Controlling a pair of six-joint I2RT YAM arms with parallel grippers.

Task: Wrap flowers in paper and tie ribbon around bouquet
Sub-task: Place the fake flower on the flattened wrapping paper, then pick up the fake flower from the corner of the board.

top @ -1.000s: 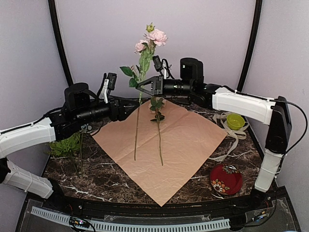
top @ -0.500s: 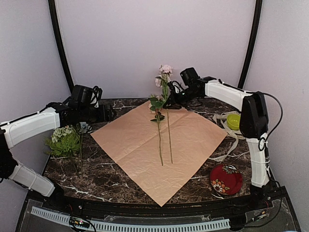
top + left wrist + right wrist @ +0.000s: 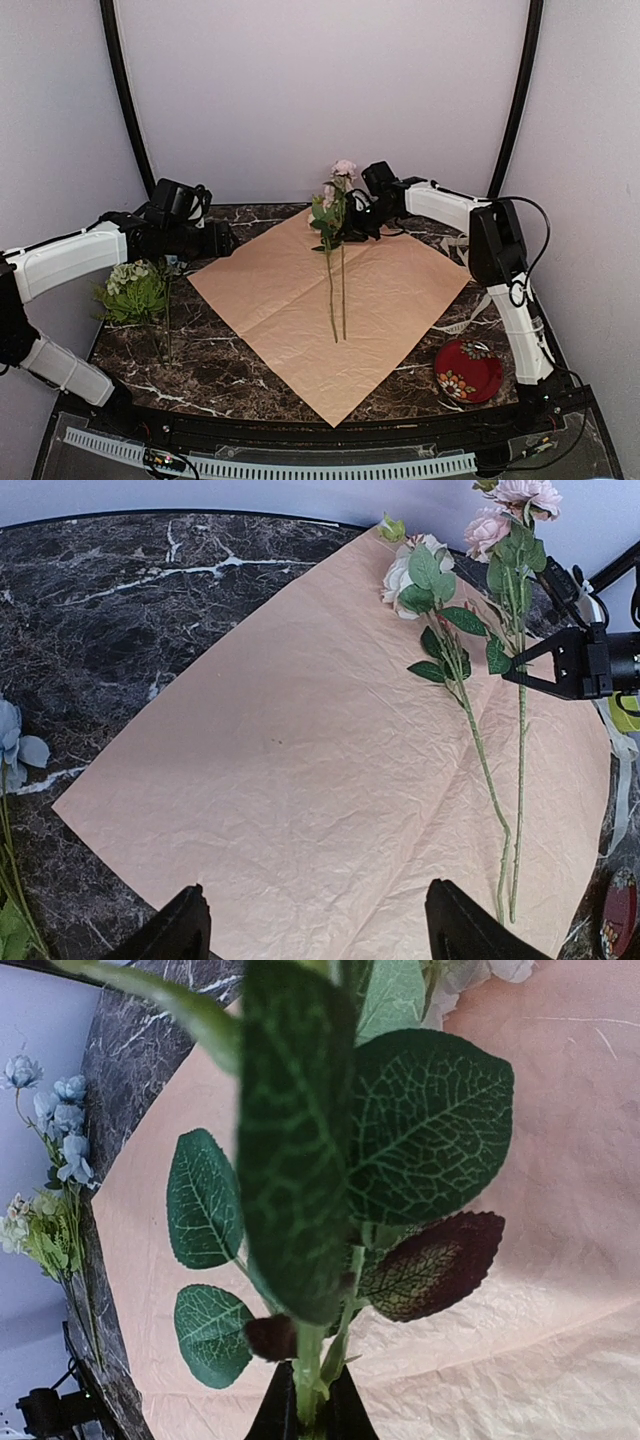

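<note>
Right now the right gripper pinches the pink flower stem just below its leaves. The bloom is raised over the far corner of the paper, and the cut end rests on the sheet. A white flower stem lies just beside it. The left gripper hovers spread wide at the paper's far-left edge.

left arm: long white shells behind the claw, black rounded joint housings between them
right arm: same white shells, black joints
left gripper: two blunt matte-black fingers
right gripper: black triangular frame
cable: thin, black, just behind the right claw
</note>
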